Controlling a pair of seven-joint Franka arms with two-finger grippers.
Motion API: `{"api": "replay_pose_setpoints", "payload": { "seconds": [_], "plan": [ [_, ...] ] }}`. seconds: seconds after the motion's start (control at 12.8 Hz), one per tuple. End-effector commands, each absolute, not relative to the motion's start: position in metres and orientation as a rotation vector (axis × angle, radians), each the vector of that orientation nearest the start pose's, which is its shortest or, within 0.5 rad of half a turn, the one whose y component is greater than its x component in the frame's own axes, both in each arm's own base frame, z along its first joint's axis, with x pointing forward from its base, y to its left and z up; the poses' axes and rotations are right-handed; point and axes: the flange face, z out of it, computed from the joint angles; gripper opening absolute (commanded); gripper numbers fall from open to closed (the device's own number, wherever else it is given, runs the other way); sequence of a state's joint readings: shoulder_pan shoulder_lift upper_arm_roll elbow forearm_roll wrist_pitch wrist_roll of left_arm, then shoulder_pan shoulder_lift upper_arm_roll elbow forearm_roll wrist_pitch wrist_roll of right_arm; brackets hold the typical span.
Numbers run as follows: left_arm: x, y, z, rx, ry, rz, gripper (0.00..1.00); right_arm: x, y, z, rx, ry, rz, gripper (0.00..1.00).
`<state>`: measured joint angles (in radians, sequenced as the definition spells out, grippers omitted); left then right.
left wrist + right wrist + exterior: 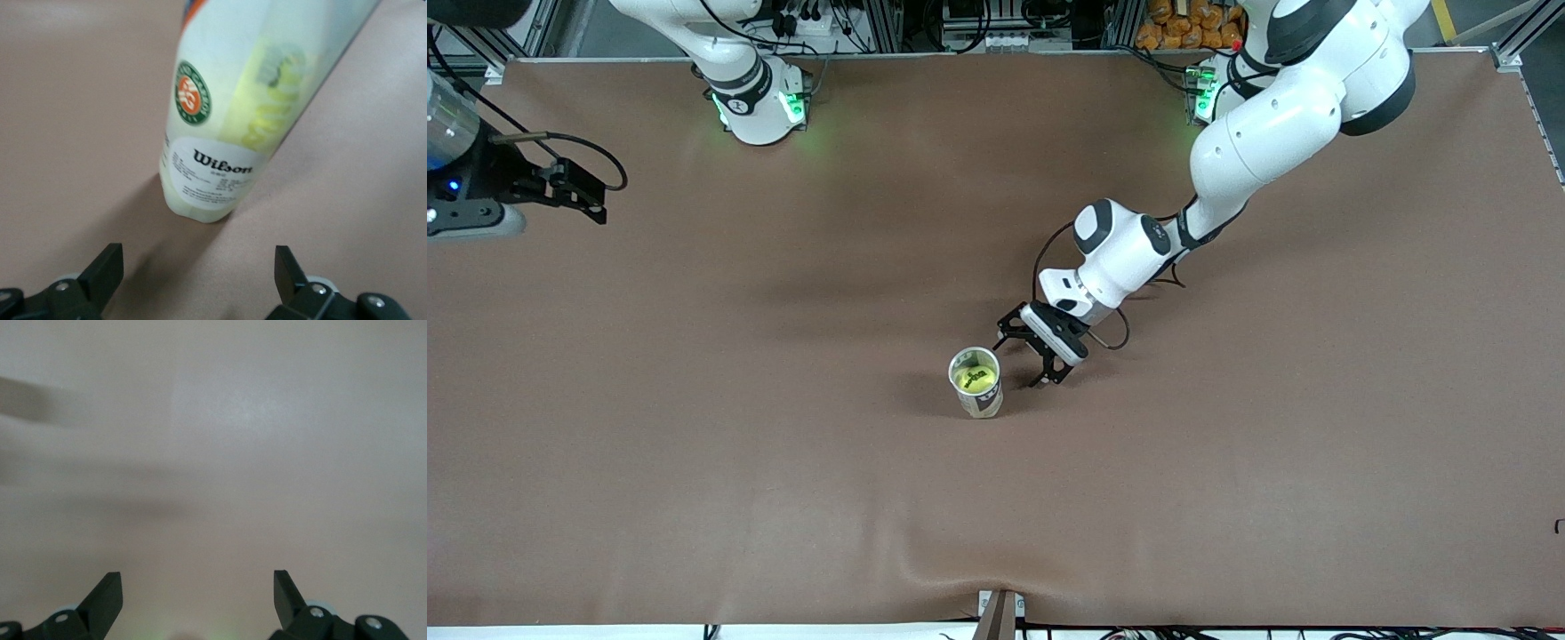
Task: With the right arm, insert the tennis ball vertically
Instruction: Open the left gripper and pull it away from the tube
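A clear tennis-ball can [983,402] stands upright near the middle of the table, its mouth open at the top. A yellow tennis ball [975,378] sits inside it. The left wrist view shows the can [213,133] with its Wilson label, and the ball [273,100] through the wall. My left gripper [1021,363] [199,267] is low beside the can, open and not touching it. My right gripper [583,191] [198,587] hangs open and empty over bare table at the right arm's end, well away from the can.
The brown table mat [1227,489] spreads wide around the can. The right arm's base [756,98] and the left arm's base [1214,93] stand along the table's edge farthest from the front camera. A small bracket [1000,613] sits at the nearest edge.
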<state>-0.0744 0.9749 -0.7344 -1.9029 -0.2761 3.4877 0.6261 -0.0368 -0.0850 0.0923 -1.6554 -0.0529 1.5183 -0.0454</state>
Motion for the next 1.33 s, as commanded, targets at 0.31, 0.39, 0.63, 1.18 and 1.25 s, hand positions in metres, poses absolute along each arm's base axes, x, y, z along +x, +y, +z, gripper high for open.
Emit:
{"api": "replay_pose_setpoints", "payload": {
  "seconds": [0.31,0.39,0.63,1.18,1.25],
  "plan": [
    [0.524,-0.348,0.174,2.359,-0.696,0.836,1.00,0.536,0.035,0.660,-3.112,0.044,0.065,1.00],
    [0.527,-0.341,0.177,2.361,-0.680,0.841,1.00,0.540,0.033,0.662,-3.118,0.045,0.079,1.00],
    [0.543,-0.317,0.188,2.361,-0.607,0.864,1.00,0.546,0.034,0.668,-3.122,0.039,0.074,1.00],
    [0.594,-0.234,0.213,2.351,-0.434,0.823,1.00,0.555,0.023,0.663,-3.105,0.084,0.053,1.00],
    [0.604,-0.212,0.218,2.339,-0.406,0.790,1.00,0.560,0.015,0.657,-3.098,0.110,0.030,1.00]
  ]
}}
